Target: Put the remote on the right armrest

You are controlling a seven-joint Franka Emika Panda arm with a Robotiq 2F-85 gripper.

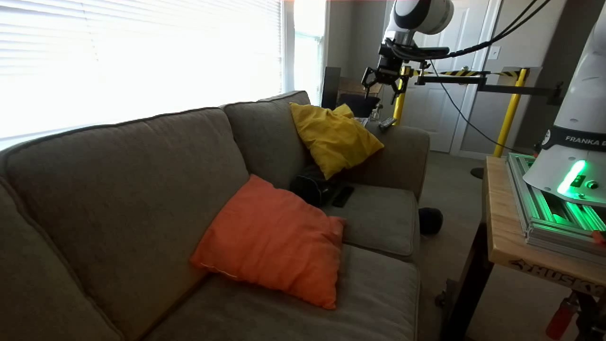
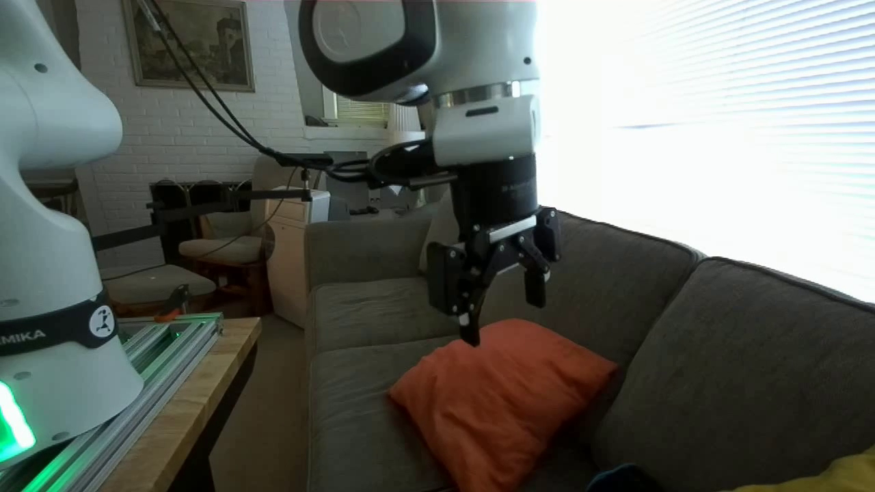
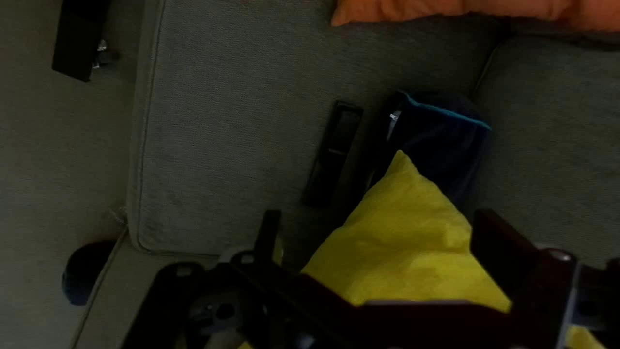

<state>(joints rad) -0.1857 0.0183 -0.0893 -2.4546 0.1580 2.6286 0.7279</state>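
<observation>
The remote (image 1: 343, 196), a nearly black oblong, lies flat on the sofa seat beside a dark bag. It also shows in the wrist view (image 3: 333, 154), above and between the fingers in the picture. The right armrest (image 1: 409, 147) is the grey-brown padded arm at the sofa's far end in an exterior view; part of it shows at lower left in the wrist view (image 3: 114, 305). My gripper (image 1: 380, 96) is open and empty, high above the sofa near that armrest. It also shows open in an exterior view (image 2: 504, 316) and the wrist view (image 3: 378, 218).
A yellow cushion (image 1: 334, 137) leans against the armrest, below my gripper. The dark bag (image 3: 436, 140) is partly under it. An orange cushion (image 1: 274, 241) lies nearer. A grey handset-like object (image 1: 387, 123) sits on the armrest's top. A wooden workbench (image 1: 502, 227) bears the robot base.
</observation>
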